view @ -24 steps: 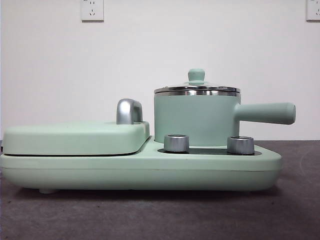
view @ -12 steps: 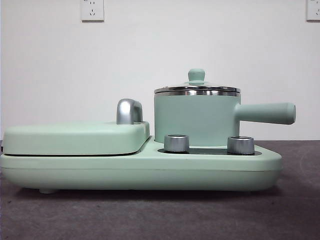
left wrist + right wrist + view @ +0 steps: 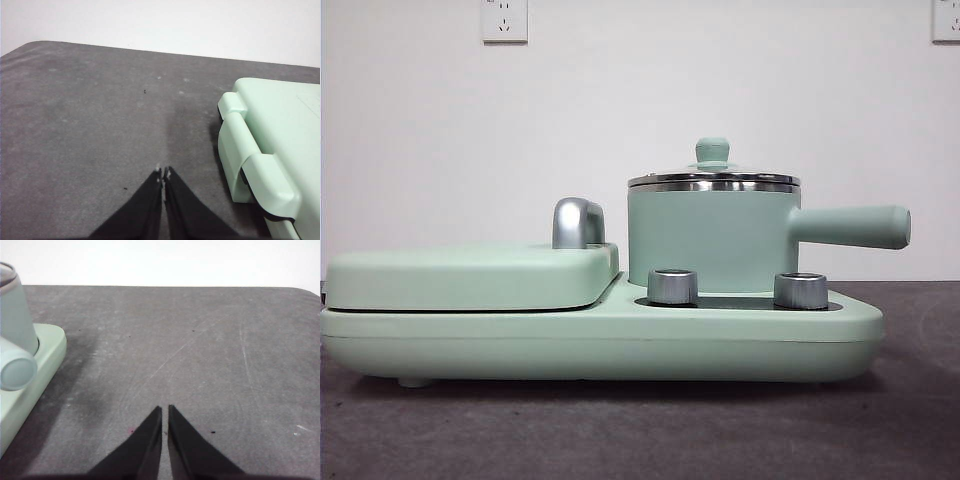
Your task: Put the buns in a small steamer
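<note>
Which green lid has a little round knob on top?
The pot's lid, on the side with the two silver dials. Its green knob sticks up. The flat griddle lid has a silver handle instead.

Right gripper (image 3: 165, 411): black jaws nearly closed, tips a sliver apart, nothing between them, over bare grey table (image 3: 200, 340); small steamer (image 3: 14, 315) at the picture's edge, its handle end (image 3: 16, 371) facing the camera; mint-green base (image 3: 35, 370) beneath it.
</note>
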